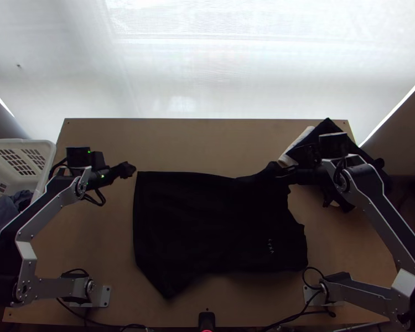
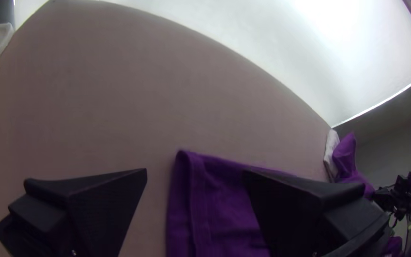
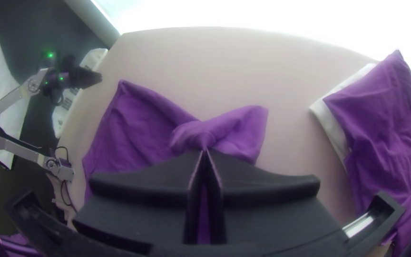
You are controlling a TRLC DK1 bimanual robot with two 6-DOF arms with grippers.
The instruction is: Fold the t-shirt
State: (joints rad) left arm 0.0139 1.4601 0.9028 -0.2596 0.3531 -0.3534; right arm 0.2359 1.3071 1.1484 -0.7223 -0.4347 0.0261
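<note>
The wooden table (image 1: 196,145) carries a t-shirt (image 1: 191,221), white cloth (image 1: 297,144) and dark cloth (image 1: 328,126).

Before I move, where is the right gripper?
In the top view, the right gripper is right of centre, at the t-shirt's far edge, pinching fabric near the white cloth.

From where I stand the table (image 1: 207,144) looks like smooth, matt wood, and the t-shirt (image 1: 207,221) on it is soft cloth without shine. The left arm (image 1: 26,250) and right arm (image 1: 405,281) have smooth metal links with a dull sheen, while the basket (image 1: 41,148) seems moulded from plain, smooth plastic, its wall pierced with slots.
</note>
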